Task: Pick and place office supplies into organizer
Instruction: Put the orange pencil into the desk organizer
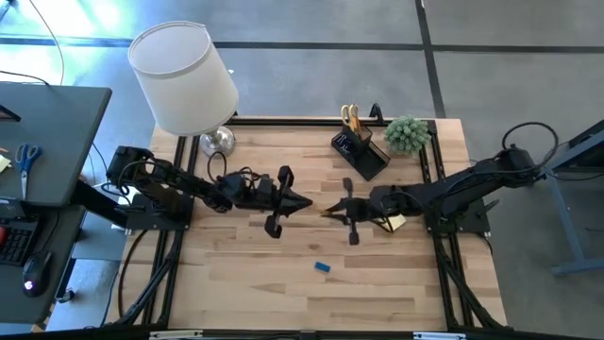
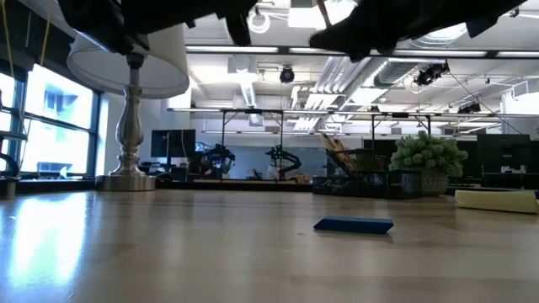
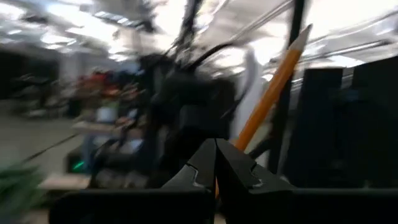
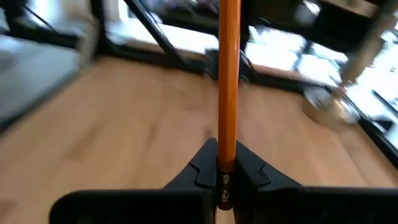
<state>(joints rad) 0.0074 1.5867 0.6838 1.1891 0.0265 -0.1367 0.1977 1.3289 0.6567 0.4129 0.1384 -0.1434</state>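
In the high view, the left gripper [image 1: 304, 202] and the right gripper [image 1: 328, 212] meet tip to tip above the middle of the light wooden table [image 1: 245, 274]. This looks like a handover. The small black desk organizer [image 1: 360, 151] stands near the far edge, beside the small green plant [image 1: 408, 133]; yellow-handled scissors [image 1: 350, 117] are already inside it. The small blue eraser [image 1: 322, 267] lies alone nearer the front.

In the low view, both arms hang above; the eraser rests flat.

In the left wrist view, the left fingers [image 3: 249, 177] are pressed together on a thin orange pencil [image 3: 273, 81].

In the right wrist view, the right fingers [image 4: 252, 168] pinch the same pencil at one end.
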